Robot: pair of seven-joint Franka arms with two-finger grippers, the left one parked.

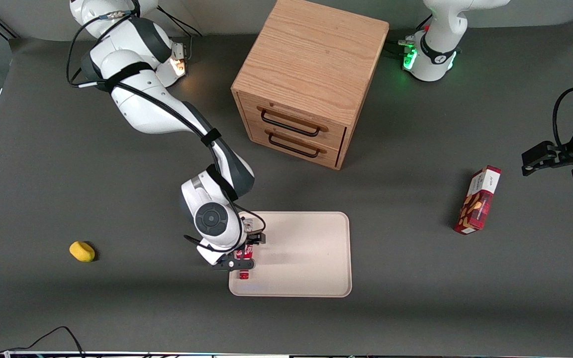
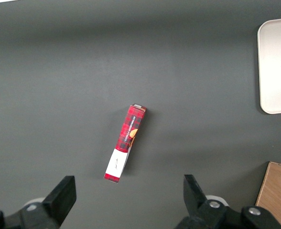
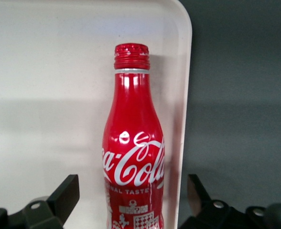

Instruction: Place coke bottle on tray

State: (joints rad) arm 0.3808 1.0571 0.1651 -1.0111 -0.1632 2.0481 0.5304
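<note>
We see the tray (image 1: 306, 253) in front of the wooden drawer cabinet (image 1: 311, 79). Our gripper (image 1: 241, 254) hangs over its edge at nine o'clock, fingers (image 3: 64, 195) spread apart around the coke bottle (image 3: 133, 157), which lies on the tray beside its rim.

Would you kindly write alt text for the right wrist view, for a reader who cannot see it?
A red coke bottle lies on the cream tray, close along its rim, between the open fingers of the right arm's gripper. Dark grey table shows alongside the tray.
</note>
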